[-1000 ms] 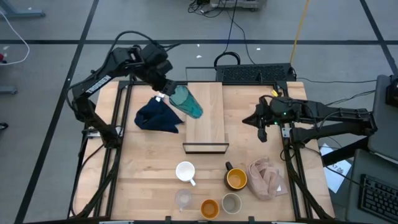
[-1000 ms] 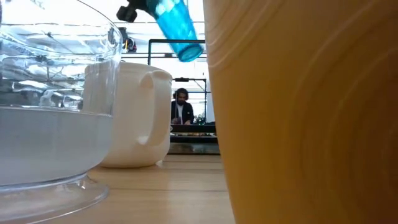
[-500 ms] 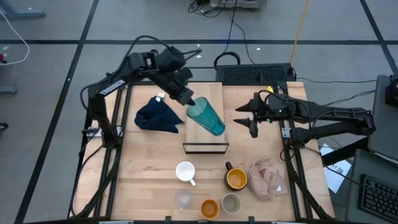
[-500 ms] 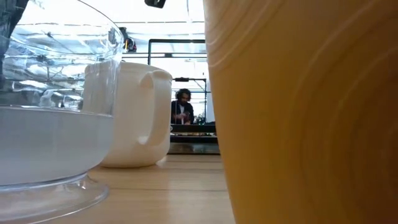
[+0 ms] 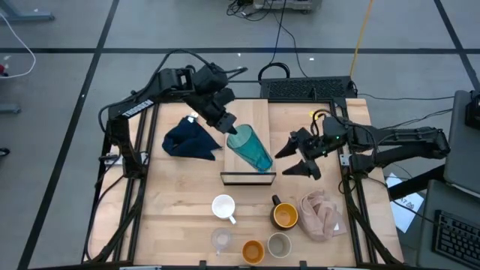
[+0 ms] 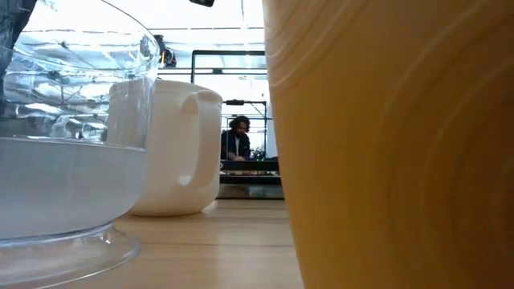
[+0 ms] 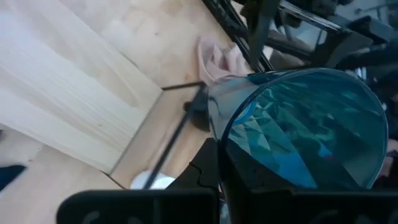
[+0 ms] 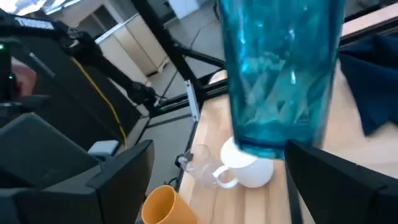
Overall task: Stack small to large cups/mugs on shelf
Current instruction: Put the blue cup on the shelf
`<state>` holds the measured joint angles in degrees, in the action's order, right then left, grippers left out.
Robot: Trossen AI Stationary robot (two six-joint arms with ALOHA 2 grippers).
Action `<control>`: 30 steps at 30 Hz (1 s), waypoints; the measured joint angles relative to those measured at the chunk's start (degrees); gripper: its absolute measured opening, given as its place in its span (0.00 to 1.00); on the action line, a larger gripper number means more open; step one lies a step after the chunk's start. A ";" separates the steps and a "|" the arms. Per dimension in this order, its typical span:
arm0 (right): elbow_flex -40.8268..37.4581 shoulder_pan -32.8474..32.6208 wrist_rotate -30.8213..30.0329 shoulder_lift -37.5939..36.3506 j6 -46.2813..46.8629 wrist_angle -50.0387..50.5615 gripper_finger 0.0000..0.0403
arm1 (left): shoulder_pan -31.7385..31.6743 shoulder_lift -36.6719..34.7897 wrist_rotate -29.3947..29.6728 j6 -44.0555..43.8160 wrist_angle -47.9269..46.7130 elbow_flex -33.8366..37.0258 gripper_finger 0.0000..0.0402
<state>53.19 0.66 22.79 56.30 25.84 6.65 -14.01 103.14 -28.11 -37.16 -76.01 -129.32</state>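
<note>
The teal ribbed tumbler (image 5: 251,148) hangs tilted over the shelf (image 5: 255,112), a light-wood board with a dark front edge. My left gripper (image 5: 230,130) is shut on it. My right gripper (image 5: 297,158) stands open just right of the tumbler, which shows ahead of its spread fingers (image 8: 217,149), apart from them. Near the table's front stand the white mug (image 5: 223,205), the black mug with yellow inside (image 5: 284,216), the clear glass (image 5: 220,240), the orange cup (image 5: 253,250) and the grey-beige cup (image 5: 279,244), each on its base. My left gripper holds the tumbler by the end toward the arm (image 7: 245,165). That end is the rim. The fingers slant down from the far left. The tumbler is lifted clear, its free end (image 5: 262,160) lower.
A dark navy cloth (image 5: 191,140) lies left of the shelf and a pink-beige cloth (image 5: 321,214) at the front right. A keyboard (image 5: 311,88) sits behind the table's far edge. In the low view a person (image 6: 235,140) sits far behind the table.
My left gripper has carried the tumbler from the shelf's far left corner toward the right and near, over the board, and has raised it a little. My right gripper has opened wide, turned from pointing down to nearly level, and moved toward the tumbler.
</note>
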 joint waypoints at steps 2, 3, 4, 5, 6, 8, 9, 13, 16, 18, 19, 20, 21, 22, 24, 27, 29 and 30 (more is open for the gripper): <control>0.00 -0.58 -0.05 0.80 -0.35 0.18 0.88 | 1.34 0.59 -0.91 -0.64 0.22 -0.02 0.00; 0.00 -0.80 -0.07 1.16 -0.42 0.26 0.88 | 1.89 0.79 -0.93 -1.01 0.22 0.00 0.00; 0.00 -0.99 -0.07 1.54 -0.51 0.26 0.88 | 2.50 0.88 -0.93 -1.38 0.35 0.08 0.00; 0.00 -1.13 -0.09 1.84 -0.78 0.11 0.88 | 3.10 0.95 -0.90 -1.58 1.09 0.09 0.00; 0.00 -1.15 -0.07 2.06 -0.90 0.19 0.88 | 3.67 1.20 -0.90 -1.83 2.43 0.07 0.00; 0.00 -1.15 -0.11 2.59 -0.93 -0.08 0.88 | 4.44 1.34 -0.74 -2.40 4.45 -0.07 0.00; 0.00 -1.15 -0.11 2.75 -0.98 -0.27 0.88 | 4.57 1.41 -0.66 -2.48 4.52 -0.01 0.00; 0.00 -1.15 -0.13 3.01 -0.52 -1.08 0.88 | 4.67 1.48 -0.36 -2.60 5.88 0.02 0.00; 0.00 -1.15 -0.13 3.05 0.52 -2.14 0.88 | 4.82 1.45 0.10 -2.58 5.84 0.02 0.00; 0.00 -1.15 -0.13 3.03 1.00 -2.70 0.88 | 4.89 1.47 0.17 -2.58 5.79 0.04 0.00; 0.00 -1.15 -0.12 3.03 1.27 -2.68 0.88 | 4.86 1.47 0.18 -2.58 5.84 0.04 0.00; 0.00 -1.15 -0.13 3.03 1.65 -2.66 0.88 | 4.81 1.47 0.24 -2.58 5.87 0.04 0.00; 0.00 -1.19 -0.05 3.05 1.94 -2.61 0.88 | 4.80 1.59 0.34 -2.59 5.97 0.04 0.00; 0.00 -1.47 0.03 3.05 2.01 -2.57 0.88 | 4.87 1.83 0.58 -2.66 6.29 0.02 0.00; 0.00 -2.27 0.04 3.05 1.98 -2.57 0.88 | 5.01 2.14 0.83 -2.85 6.75 0.02 0.00; 0.00 -3.77 0.07 3.05 1.90 -2.62 0.88 | 5.15 2.48 0.32 -2.64 6.78 0.03 0.00; 0.00 -4.43 0.07 3.05 1.96 -2.61 0.88 | 5.08 2.61 -0.52 -2.62 6.82 0.02 0.00; 0.00 -4.62 0.07 3.05 1.97 -2.50 0.88 | 5.06 2.68 -0.58 -2.61 6.85 0.02 0.00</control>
<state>53.19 -3.97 22.85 59.35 27.81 4.15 -8.95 105.82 -28.69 -39.77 -69.16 -129.29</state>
